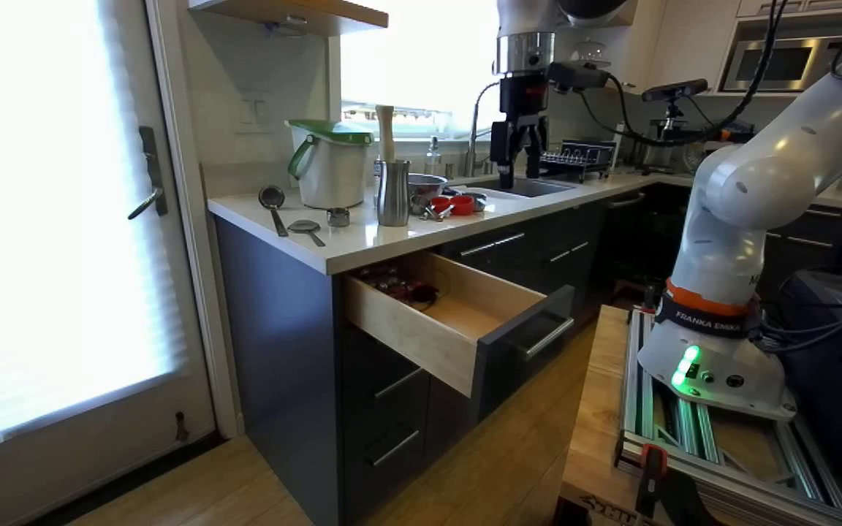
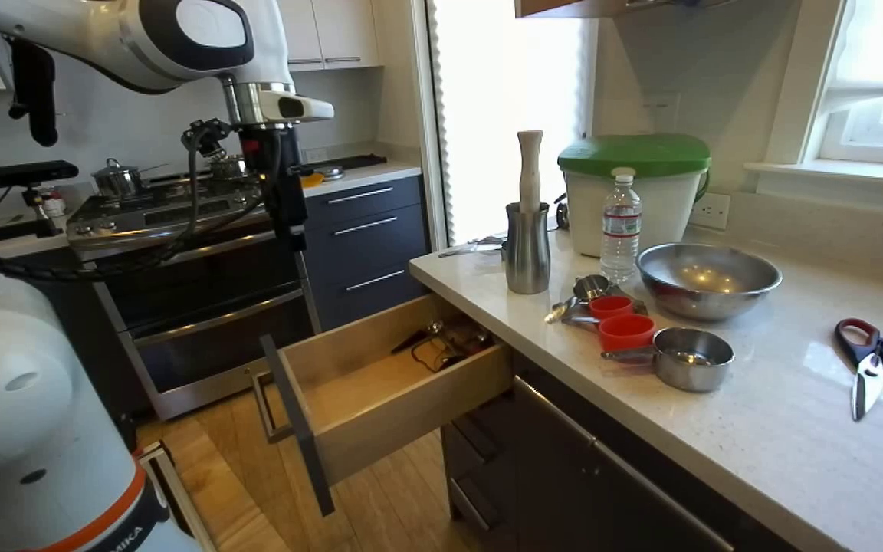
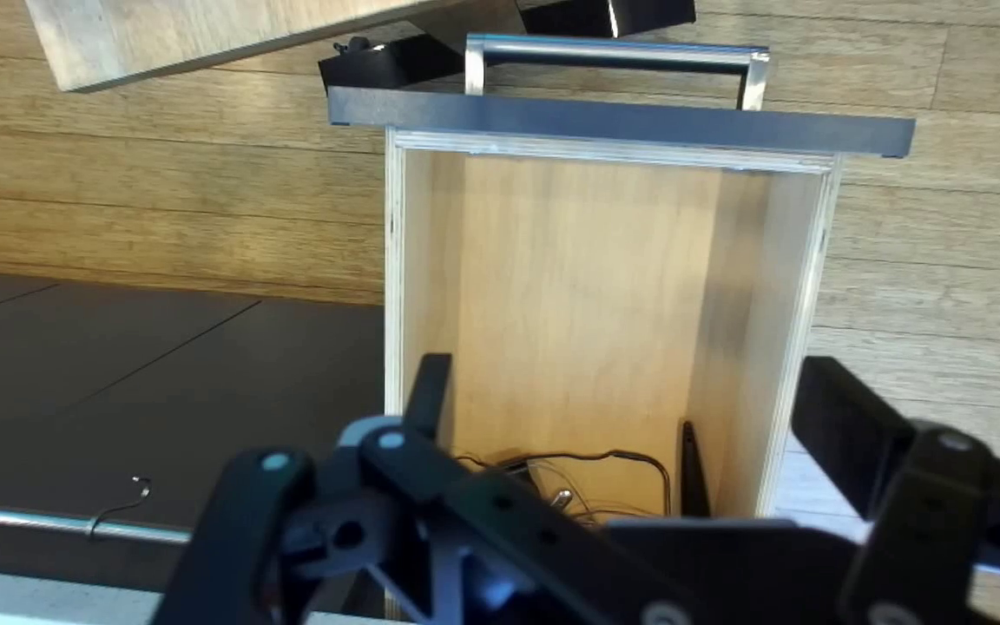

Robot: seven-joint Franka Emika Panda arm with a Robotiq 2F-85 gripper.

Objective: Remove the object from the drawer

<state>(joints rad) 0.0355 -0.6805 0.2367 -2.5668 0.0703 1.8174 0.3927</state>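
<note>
High above the open drawer (image 3: 587, 260) hangs the pincer (image 1: 520, 177). Its two fingers (image 3: 847, 430) are wide apart, with just air between them.

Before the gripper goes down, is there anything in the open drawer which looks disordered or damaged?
Yes, disordered: a dark cord loops loosely among jumbled items at the back of the drawer, and might snag. I see no clear damage.

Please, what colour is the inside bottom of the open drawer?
The drawer bottom is a light, warm wood brown; the wrist view shows it best.
</note>
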